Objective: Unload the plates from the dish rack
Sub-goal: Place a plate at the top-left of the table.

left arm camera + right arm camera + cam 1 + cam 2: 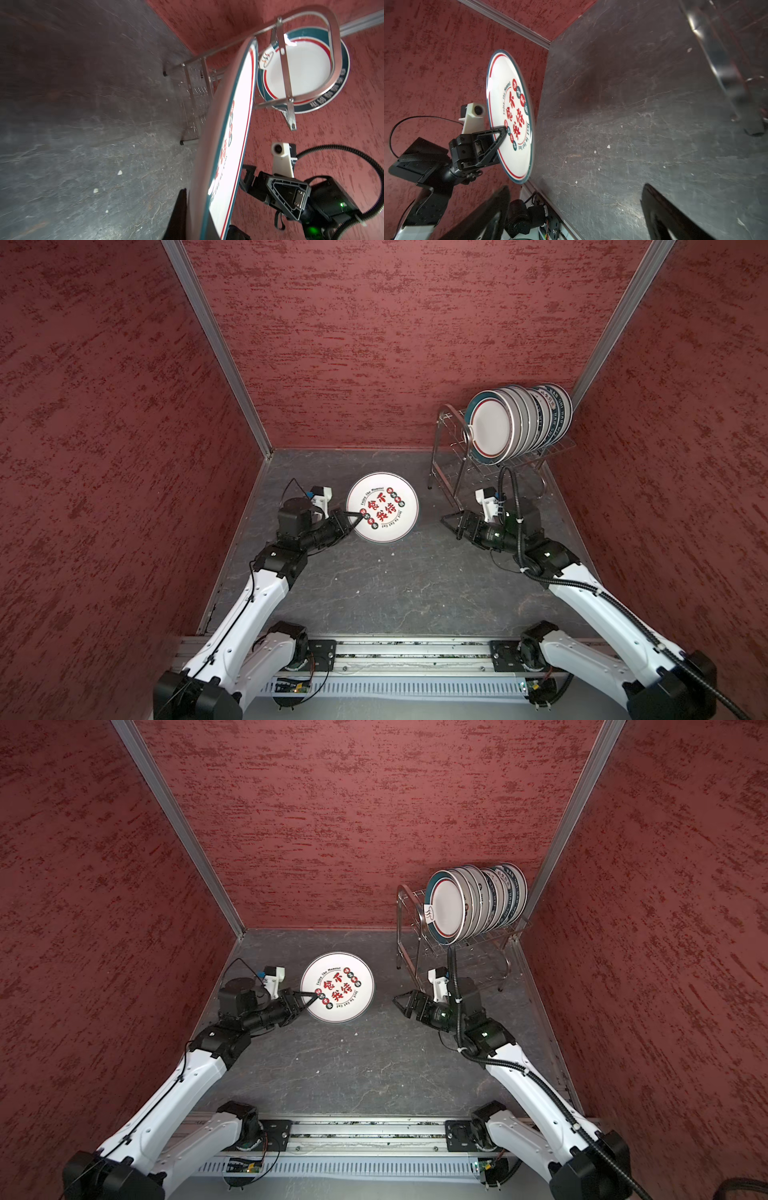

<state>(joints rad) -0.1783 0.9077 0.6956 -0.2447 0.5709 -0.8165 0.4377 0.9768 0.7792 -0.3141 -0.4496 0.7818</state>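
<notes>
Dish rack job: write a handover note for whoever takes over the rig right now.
Left hand: shut on the rim of one printed plate, held face up over the table.
Right hand: open, empty, near the dish rack.
Done: that plate is out of the rack.
Left: set it down, then unload the row of plates standing on the rack's upper shelf.

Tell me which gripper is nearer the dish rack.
Right. The right gripper hangs open just in front of the dish rack, by its near legs; the left gripper is farther away, clamped on the rim of a printed plate.
</notes>
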